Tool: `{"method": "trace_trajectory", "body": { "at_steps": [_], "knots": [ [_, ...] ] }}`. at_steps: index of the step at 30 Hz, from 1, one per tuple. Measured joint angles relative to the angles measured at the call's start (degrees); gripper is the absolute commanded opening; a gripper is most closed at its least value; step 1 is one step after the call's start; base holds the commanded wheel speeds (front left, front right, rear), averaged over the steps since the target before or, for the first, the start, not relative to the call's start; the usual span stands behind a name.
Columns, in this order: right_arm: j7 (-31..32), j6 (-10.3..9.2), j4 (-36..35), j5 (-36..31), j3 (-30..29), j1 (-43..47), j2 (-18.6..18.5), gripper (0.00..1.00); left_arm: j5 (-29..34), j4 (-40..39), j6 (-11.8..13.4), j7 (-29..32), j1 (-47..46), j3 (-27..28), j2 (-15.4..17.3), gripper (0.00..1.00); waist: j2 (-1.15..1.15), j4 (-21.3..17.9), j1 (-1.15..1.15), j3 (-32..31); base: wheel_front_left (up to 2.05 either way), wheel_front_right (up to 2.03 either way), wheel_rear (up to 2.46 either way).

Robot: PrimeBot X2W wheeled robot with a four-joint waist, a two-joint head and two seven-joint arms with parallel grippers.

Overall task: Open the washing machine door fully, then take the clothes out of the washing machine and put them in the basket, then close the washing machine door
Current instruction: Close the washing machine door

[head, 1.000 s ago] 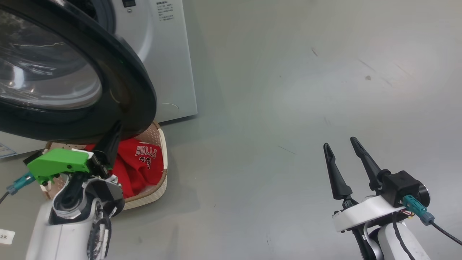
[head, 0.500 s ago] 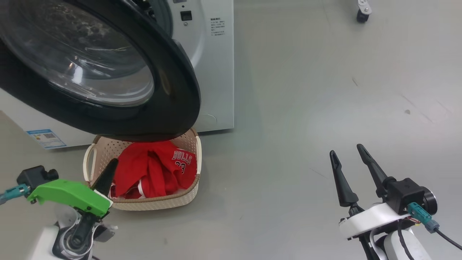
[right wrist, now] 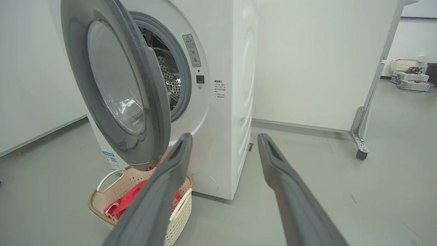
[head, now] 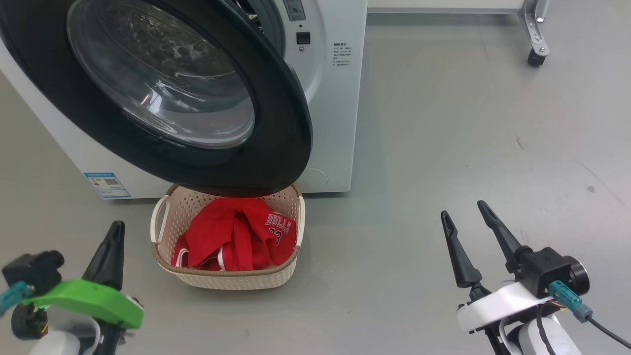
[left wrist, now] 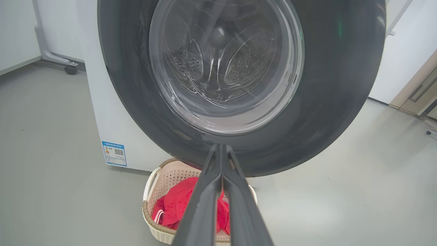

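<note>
The washing machine door (head: 278, 148) stands swung out from the white washing machine (head: 335, 123), its black rim hanging over the basket (head: 229, 282). The red clothes (head: 236, 234), "BULLS" lettering up, lie in that cream basket on the floor. My left gripper (head: 117, 229) is shut and empty, low and left of the basket. In the left wrist view its closed fingers (left wrist: 220, 148) point at the door's lower rim (left wrist: 341, 102), above the basket (left wrist: 150, 186). My right gripper (head: 463, 209) is open and empty, well right of the machine. In the right wrist view the dimpled drum (right wrist: 170, 80) shows behind the door (right wrist: 155, 112).
A blue label (head: 107, 183) sits low on the machine's front. A grey frame leg with a caster (head: 535, 56) stands at the back right, below a white panel (right wrist: 307, 61). Bare grey floor spreads right of the machine and basket.
The head camera has moved, shifting the whole picture. My left gripper, still shut, has drawn back from the door's lower rim to the basket's left. The right gripper stays open.
</note>
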Motion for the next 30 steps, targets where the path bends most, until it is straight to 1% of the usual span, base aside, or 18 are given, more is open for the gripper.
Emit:
{"method": "trace_trajectory", "body": {
  "at_steps": [3,6,12,13,14,15,16,17,20,24,30],
  "knots": [
    [0.0,0.00,0.0,0.0,0.2,0.1,0.1,1.00,4.7,-0.1,0.4,-3.6,1.6,-1.1,1.0,0.00,0.00,0.2,0.00,-0.2,0.00,0.00,0.00],
    [0.0,0.01,0.0,0.0,0.3,0.2,0.1,1.00,8.1,-0.1,1.8,-7.2,2.9,-1.6,1.1,0.00,0.00,0.3,0.00,-0.4,0.00,0.00,0.00],
    [0.0,0.02,0.0,0.0,0.3,0.4,0.1,1.00,11.7,-0.4,4.6,-7.2,5.6,-1.2,0.8,0.00,0.00,0.4,0.00,-0.6,0.00,0.00,0.00],
    [0.0,0.02,0.0,0.0,0.3,0.4,0.1,1.00,12.7,-0.7,5.0,-7.2,5.9,-1.0,0.7,0.24,0.00,0.4,0.00,-0.7,0.00,0.00,0.00],
    [0.0,0.02,0.0,0.0,0.3,0.4,0.1,1.00,14.0,-0.9,5.4,-7.2,6.2,-0.9,0.7,0.69,0.00,0.4,0.00,-0.7,0.00,0.00,0.00],
    [0.0,0.03,0.0,0.0,0.4,0.4,0.1,1.00,14.9,-1.3,5.7,-7.2,6.3,-0.6,0.7,1.00,0.00,0.4,0.00,-0.7,0.00,0.00,0.00],
    [0.0,0.03,0.0,0.0,0.4,0.4,0.1,1.00,15.2,-1.6,6.0,-7.1,6.5,-0.3,0.6,1.00,0.00,0.5,0.00,-0.7,0.00,0.00,0.00],
    [0.0,0.07,0.0,0.0,0.5,0.4,0.2,1.00,15.7,-2.6,6.6,-6.8,6.7,0.6,-0.3,1.00,0.00,0.5,0.00,-0.7,0.00,0.00,0.00],
    [0.0,0.07,0.0,0.0,0.5,0.6,0.2,1.00,17.5,-5.7,7.1,-6.7,6.8,3.0,-2.0,1.00,0.00,0.5,0.00,-0.6,0.00,0.00,0.00],
    [0.0,0.08,0.1,0.0,0.5,0.7,0.3,1.00,18.8,-7.4,7.1,-6.7,7.4,4.2,-3.5,1.00,0.00,0.6,0.00,-0.4,0.00,0.00,0.00],
    [0.0,0.08,0.1,0.0,0.5,0.7,0.3,1.00,20.6,-8.5,7.1,-6.7,8.6,5.2,-4.9,1.00,0.00,0.7,0.00,-0.1,0.00,0.00,0.00]
  ]
}}
